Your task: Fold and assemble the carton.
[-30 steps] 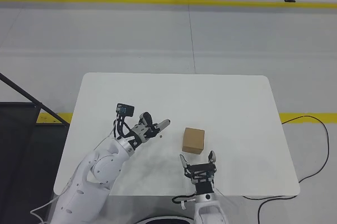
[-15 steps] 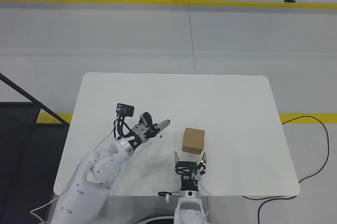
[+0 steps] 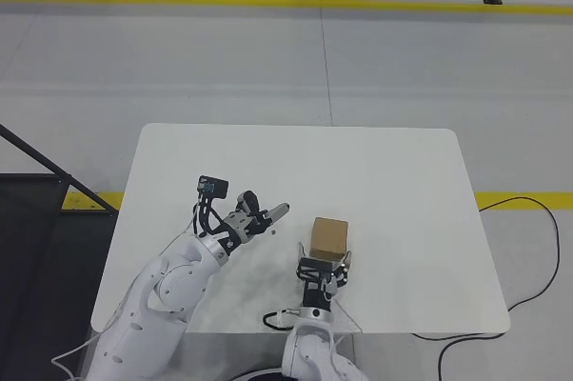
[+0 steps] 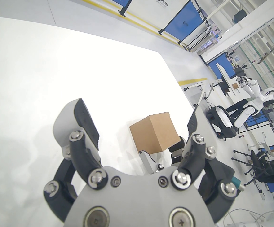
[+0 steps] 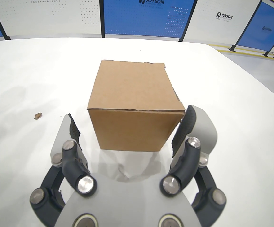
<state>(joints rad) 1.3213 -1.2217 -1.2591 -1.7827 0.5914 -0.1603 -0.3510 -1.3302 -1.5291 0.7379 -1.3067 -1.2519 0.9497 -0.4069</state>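
Where the carton sat: near the middle of the white table, a little toward the robot's edge, upright on its base.
Carton form: brown cardboard cube, visible faces closed, top flap lying flat, one top edge ragged.
Right gripper: jaws spread wide, low at the carton's near face, one finger to either side of it.
Right pads: one pad lay right at the carton's near corner, contact unclear; the other kept apart from the cardboard.
Left gripper: jaws spread wide, held over the table on the carton's left, apart from it, fingers pointed its way.
Scrap: small brown fragment on the tabletop, near the right gripper, apart from the carton.
Cable: black, on the grey floor off the table's right edge.
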